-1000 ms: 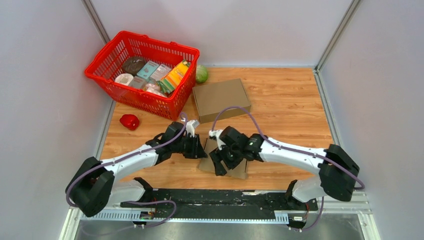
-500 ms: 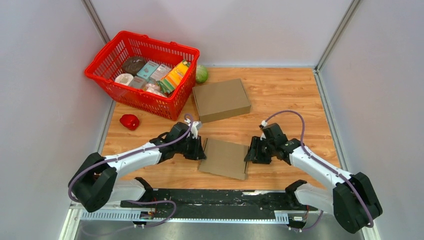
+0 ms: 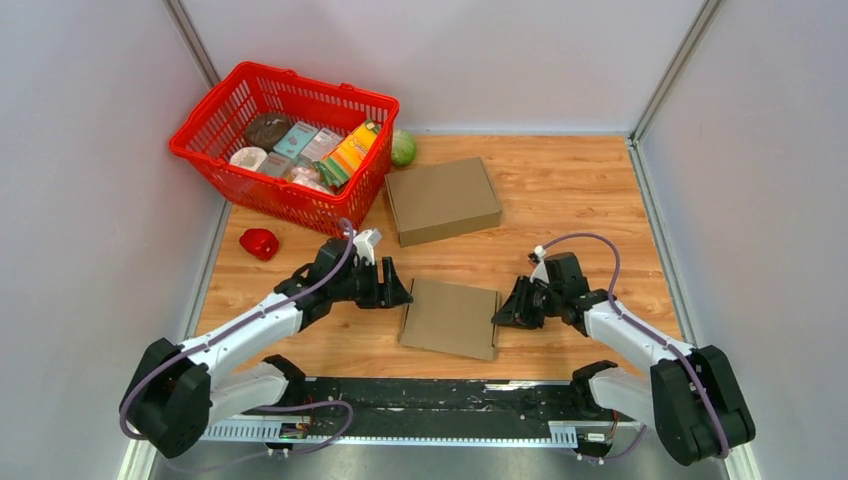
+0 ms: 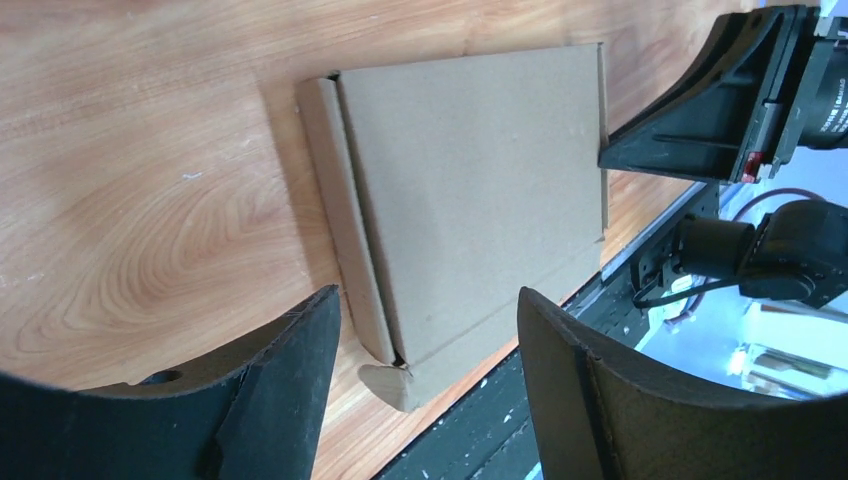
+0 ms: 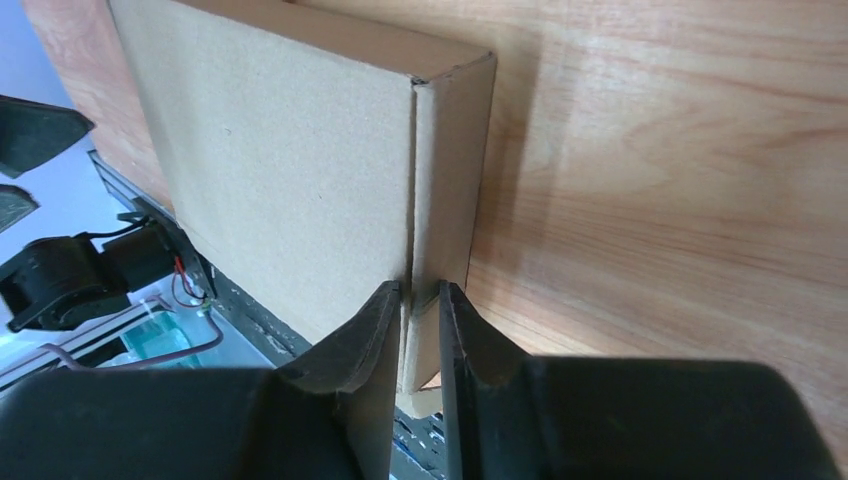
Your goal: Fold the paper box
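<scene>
1. Brown cardboard forms the paper box (image 3: 450, 318), which lies flat on the wooden worktop (image 3: 570, 190) with its lid down but its front flap not tucked in, toward 6 o'clock in the top view and slightly skewed.
2. At the box's 9 o'clock, the left gripper (image 3: 403, 292) sits just beside the edge with its fingers (image 4: 290, 370) spread wide, holding nothing.
3. From the left wrist camera, a narrow side flap (image 4: 345, 220) runs along the box edge nearest that gripper, and a small rounded tab (image 4: 388, 378) pokes out at one corner.
4. At the box's 3 o'clock, the right gripper (image 3: 500, 316) meets the opposite side wall.
5. Its fingers (image 5: 375, 330) are drawn close with only a slim gap between them. The box's side wall and a vertical seam show in that gap. I cannot tell whether they pinch any cardboard.
6. A second cardboard box (image 3: 442, 200), closed, lies at 12 o'clock from the first, well apart from it.
7. A red plastic basket (image 3: 310, 88) filled with grocery packs stands at 10 o'clock on the worktop.
8. A green round vegetable (image 3: 403, 148) rests just beside the basket's 3 o'clock corner.
9. A small red pepper-like item (image 3: 259, 243) lies at the basket's 6 o'clock, near the worktop's left edge.
</scene>
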Controlling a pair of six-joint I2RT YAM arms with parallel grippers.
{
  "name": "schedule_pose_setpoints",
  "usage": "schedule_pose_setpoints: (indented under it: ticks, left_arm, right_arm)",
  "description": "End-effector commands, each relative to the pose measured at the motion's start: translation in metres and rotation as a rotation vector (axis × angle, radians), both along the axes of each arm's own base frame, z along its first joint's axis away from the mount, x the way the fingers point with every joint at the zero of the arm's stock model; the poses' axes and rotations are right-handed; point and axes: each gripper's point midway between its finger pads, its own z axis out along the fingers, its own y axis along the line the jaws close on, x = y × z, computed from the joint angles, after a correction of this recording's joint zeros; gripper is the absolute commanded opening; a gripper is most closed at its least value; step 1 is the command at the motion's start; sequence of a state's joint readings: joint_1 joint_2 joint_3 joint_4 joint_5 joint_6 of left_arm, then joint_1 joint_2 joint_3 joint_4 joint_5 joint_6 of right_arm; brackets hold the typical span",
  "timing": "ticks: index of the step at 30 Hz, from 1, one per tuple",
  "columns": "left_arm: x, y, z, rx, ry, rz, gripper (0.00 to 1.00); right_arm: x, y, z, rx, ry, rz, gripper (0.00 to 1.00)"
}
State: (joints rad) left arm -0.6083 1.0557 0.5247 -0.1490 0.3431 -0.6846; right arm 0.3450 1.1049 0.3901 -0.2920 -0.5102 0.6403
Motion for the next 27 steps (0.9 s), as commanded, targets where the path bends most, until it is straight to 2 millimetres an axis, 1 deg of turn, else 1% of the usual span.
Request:
schedule_pose_setpoints:
  ticks: [1, 5, 7, 8, 10, 14, 19, 23, 25, 27]
  left_arm:
    - [-0.002, -0.012, 0.003, -0.102, 0.059, -0.027, 0.73]
    - [-0.001, -0.020, -0.008, -0.106, 0.118, -0.046, 0.74]
    - [0.001, -0.027, -0.003, -0.157, 0.117, -0.055, 0.75]
    - [0.001, -0.028, -0.006, -0.157, 0.130, -0.051, 0.75]
    - [0.002, -0.031, -0.004, -0.173, 0.123, -0.060, 0.75]
    - [-0.001, -0.036, -0.008, -0.190, 0.160, -0.081, 0.75]
    - [-0.002, -0.031, -0.021, -0.158, 0.186, -0.056, 0.76]
    - [0.001, -0.023, -0.020, -0.137, 0.153, -0.004, 0.76]
    - [-0.001, -0.024, -0.020, -0.140, 0.161, -0.007, 0.77]
    - [-0.006, -0.028, -0.025, -0.145, 0.206, -0.025, 0.77]
  right_arm:
    - [-0.001, -0.006, -0.005, 0.041, -0.005, -0.015, 0.22]
    - [0.000, -0.013, -0.009, 0.057, 0.013, -0.053, 0.20]
    - [0.000, -0.015, -0.011, 0.057, 0.016, -0.059, 0.19]
    - [0.001, -0.017, -0.011, 0.058, 0.018, -0.069, 0.19]
    - [0.000, -0.018, -0.012, 0.062, 0.021, -0.067, 0.19]
    - [0.001, -0.022, -0.015, 0.061, 0.033, -0.089, 0.19]
    - [0.003, -0.026, -0.017, 0.064, 0.046, -0.109, 0.18]
    - [0.003, -0.026, -0.017, 0.067, 0.049, -0.116, 0.19]
    - [0.002, -0.026, -0.017, 0.070, 0.049, -0.113, 0.19]
    - [0.003, -0.026, -0.017, 0.068, 0.051, -0.115, 0.19]
